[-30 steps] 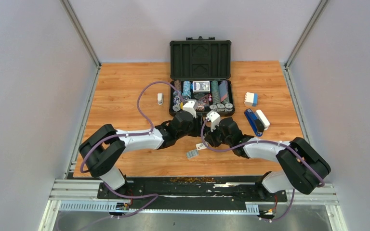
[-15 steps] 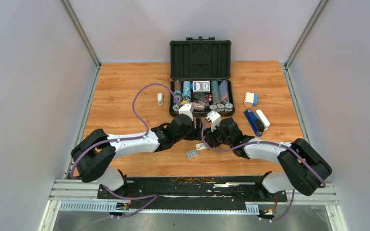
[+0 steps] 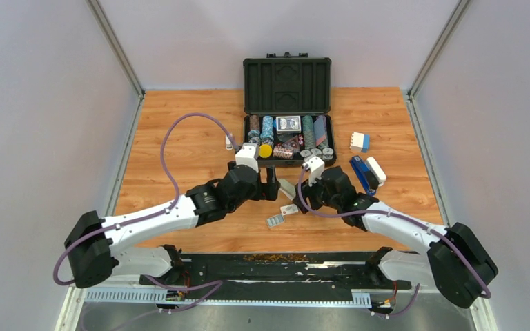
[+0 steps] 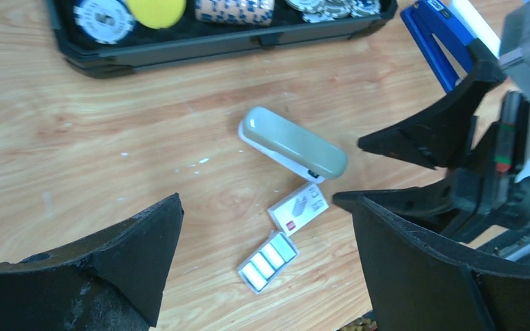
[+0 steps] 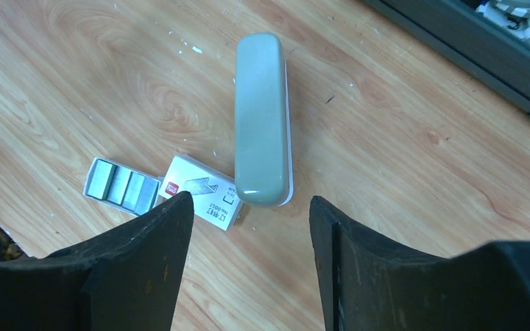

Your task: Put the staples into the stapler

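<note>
A: How is the right claw (image 5: 248,201) set?
B: Parted and empty, above the slim grey-olive stapler (image 5: 262,117), which lies closed on the wooden counter (image 5: 400,158).
A: And the left claw (image 4: 266,198)?
B: Spread wide, empty. The silvery-grey staples (image 5: 121,186) sit in a white tray beside the white card sleeve (image 5: 203,193), with the black chip case (image 4: 248,43) beyond.

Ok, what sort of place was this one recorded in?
Most likely a robot test cell, not a home or office: a wooden tabletop boxed in by plain pale panels, two arms bolted to a metal rail at its near edge, and unrelated props, a poker-chip case and a stapler.
</note>
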You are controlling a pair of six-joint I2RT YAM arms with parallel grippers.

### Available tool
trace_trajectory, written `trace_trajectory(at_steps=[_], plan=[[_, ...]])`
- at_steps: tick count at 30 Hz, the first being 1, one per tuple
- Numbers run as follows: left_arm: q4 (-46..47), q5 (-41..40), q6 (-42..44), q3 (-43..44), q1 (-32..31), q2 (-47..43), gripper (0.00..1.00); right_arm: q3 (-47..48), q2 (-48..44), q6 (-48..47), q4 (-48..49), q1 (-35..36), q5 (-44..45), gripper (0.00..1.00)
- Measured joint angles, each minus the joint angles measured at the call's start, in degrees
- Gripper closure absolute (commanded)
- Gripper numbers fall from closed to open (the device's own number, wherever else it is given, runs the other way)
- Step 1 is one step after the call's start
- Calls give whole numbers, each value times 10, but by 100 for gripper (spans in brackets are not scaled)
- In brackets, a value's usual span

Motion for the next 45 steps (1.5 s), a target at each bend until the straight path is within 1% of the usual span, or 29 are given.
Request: trace_trajectory(at_steps=[3, 7, 13, 16, 20, 25, 30, 32, 36, 37, 45], plan=[[-39, -30, 14, -1, 0, -36, 0, 33, -12, 6, -59, 0, 8, 37], [-99, -71, 30, -1, 0, -82, 0, 91, -3, 5, -132, 0, 18, 42], [-199, -140, 68, 3, 0, -176, 0, 185, 60, 3, -225, 0, 36, 46], [-242, -173, 89, 23, 0, -208, 0, 220, 96, -3, -264, 0, 39, 47], [-271, -208, 122, 52, 0, -238, 0, 252, 134, -14, -300, 3, 39, 50], [-277, -257, 170, 61, 0, -264, 0, 277, 175, -22, -325, 17, 42, 53], [-259, -301, 209, 27, 0, -275, 0, 292, 208, -27, -341, 31, 55, 63], [-252, -308, 218, 13, 0, -275, 0, 293, 217, -29, -343, 34, 65, 67], [-245, -311, 226, -3, 0, -263, 0, 296, 228, -30, -348, 36, 74, 83], [-243, -311, 228, -4, 0, -259, 0, 296, 230, -34, -348, 37, 75, 85], [-231, -311, 232, -4, 0, -255, 0, 293, 243, -43, -344, 40, 83, 96]])
